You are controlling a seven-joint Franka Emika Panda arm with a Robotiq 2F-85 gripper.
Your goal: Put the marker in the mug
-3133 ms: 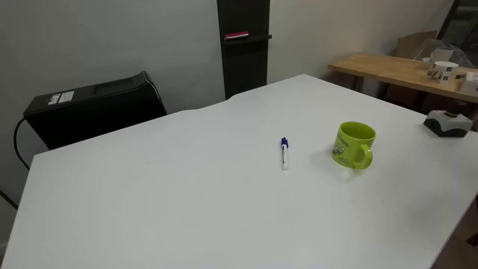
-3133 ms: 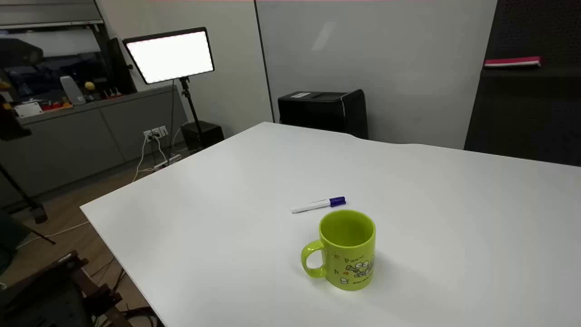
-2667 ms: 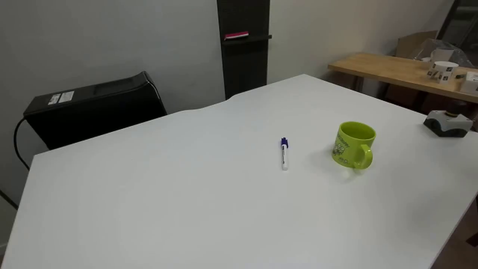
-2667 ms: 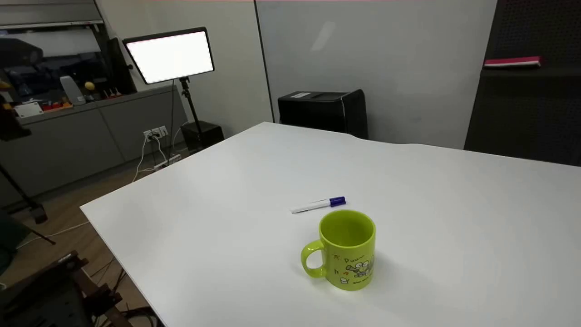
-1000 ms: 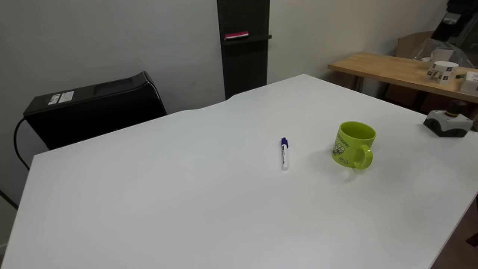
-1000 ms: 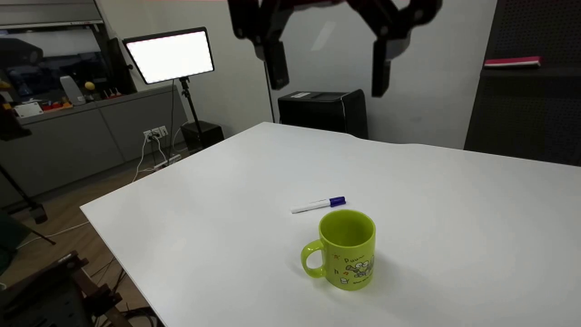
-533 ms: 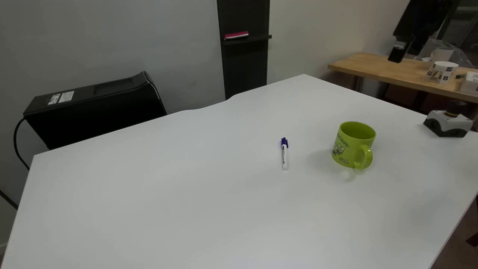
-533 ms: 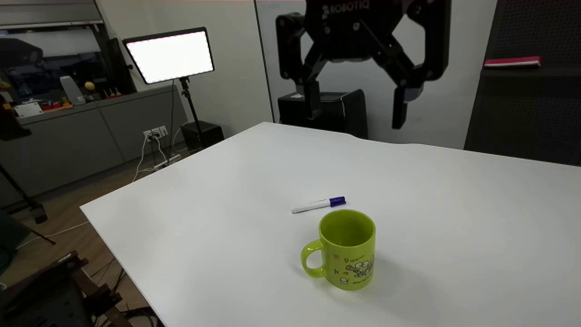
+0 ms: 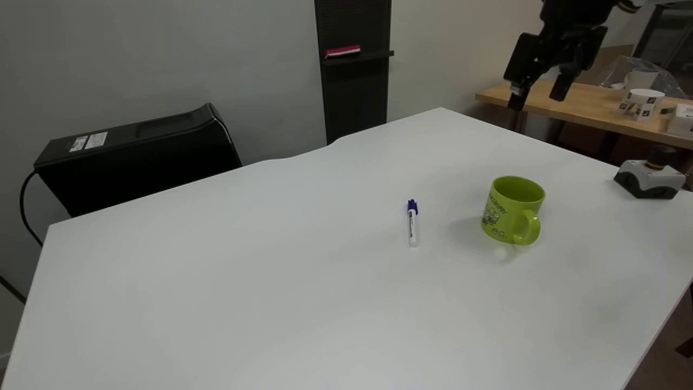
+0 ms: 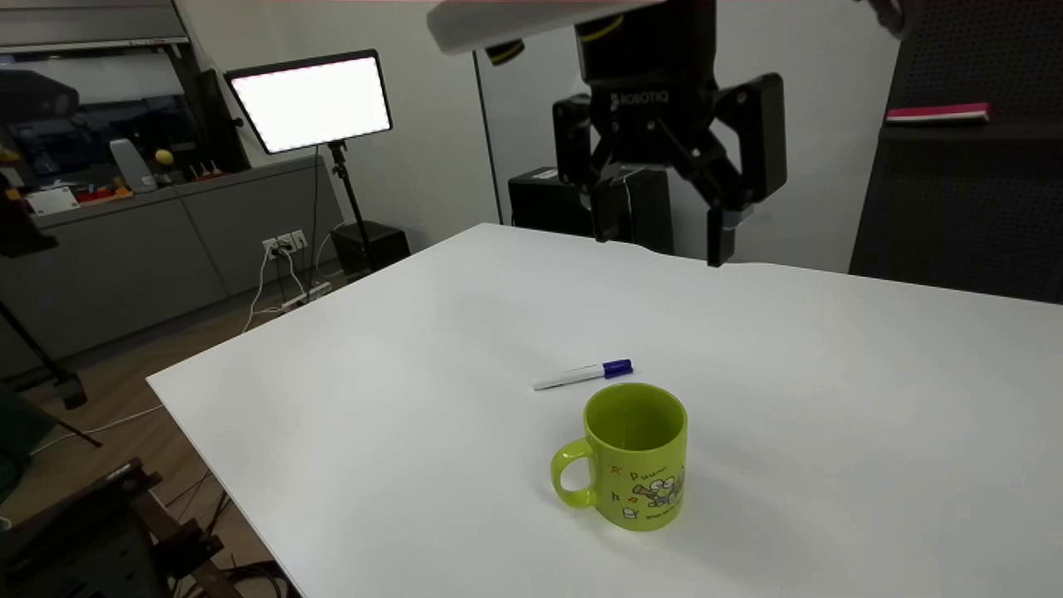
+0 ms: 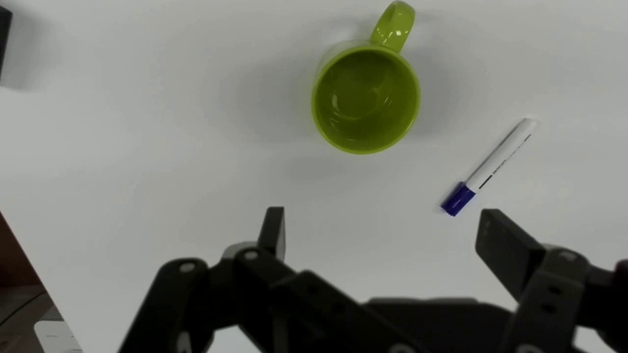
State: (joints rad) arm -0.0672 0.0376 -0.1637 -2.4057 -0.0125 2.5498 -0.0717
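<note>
A white marker (image 9: 412, 227) with a blue cap lies flat on the white table (image 9: 243, 260). It also shows in the other views (image 10: 573, 377) (image 11: 503, 153). A lime-green mug (image 9: 503, 216) stands upright beside it, and its inside looks empty in the wrist view (image 11: 365, 100). The mug is in front of the marker in an exterior view (image 10: 639, 490). My gripper (image 9: 537, 98) is open and empty, high above the table, and shows in an exterior view (image 10: 663, 245). In the wrist view the gripper (image 11: 382, 215) has its fingers wide apart, with the marker's cap just beyond the right finger.
A grey and black button box (image 9: 649, 179) sits at the table's edge. A wooden table (image 9: 563, 100) with a white mug and tape-like items stands behind. A black case (image 9: 141, 157) stands beyond the table's far edge. A bright lamp panel (image 10: 311, 101) stands off the table.
My gripper has come into both exterior views from above and moved down and out over the table, still open. The marker and mug have not moved.
</note>
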